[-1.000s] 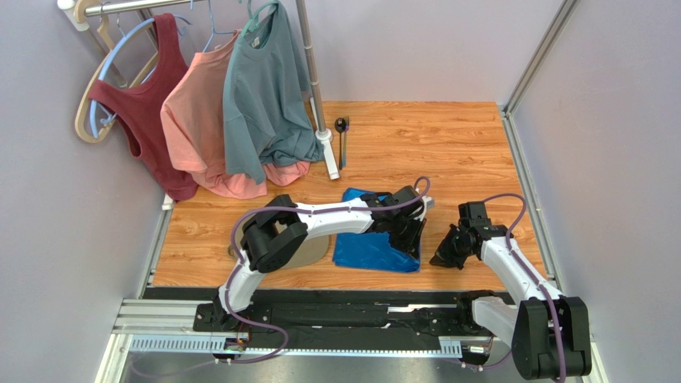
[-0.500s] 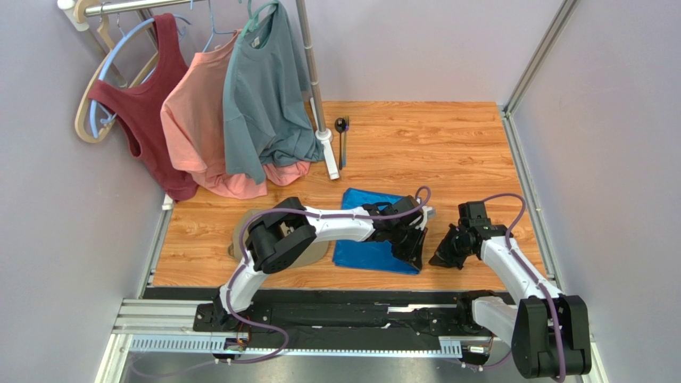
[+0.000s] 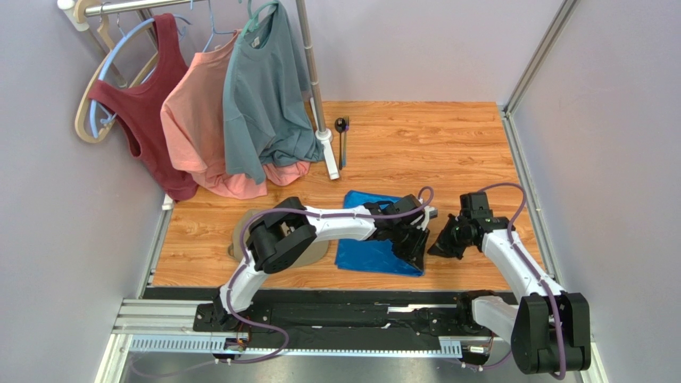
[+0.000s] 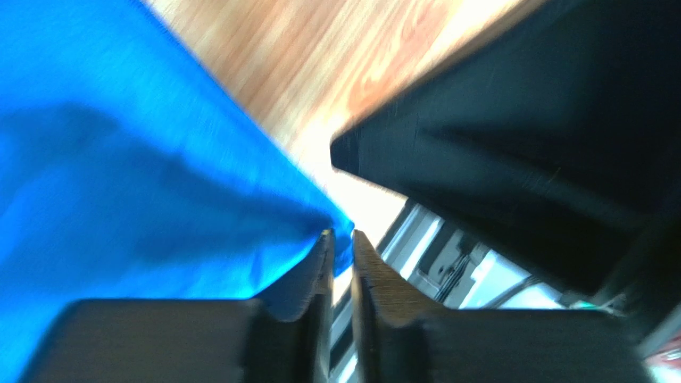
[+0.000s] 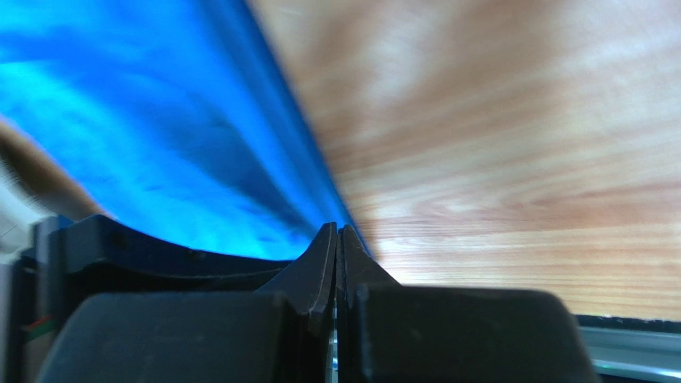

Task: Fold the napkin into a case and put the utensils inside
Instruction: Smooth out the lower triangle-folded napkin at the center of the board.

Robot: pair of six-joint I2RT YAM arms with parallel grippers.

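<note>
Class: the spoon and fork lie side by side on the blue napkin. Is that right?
No. The spoon and fork lie side by side on the bare table by the clothes rack, apart from the blue napkin; the top view shows this.

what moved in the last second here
The left gripper slid nearer the bases, to the near right corner of the napkin, and is starting to open. The right gripper shifted away from the bases, up to the napkin's right edge, jaws shut. The utensils and hanging shirts stayed put.
</note>
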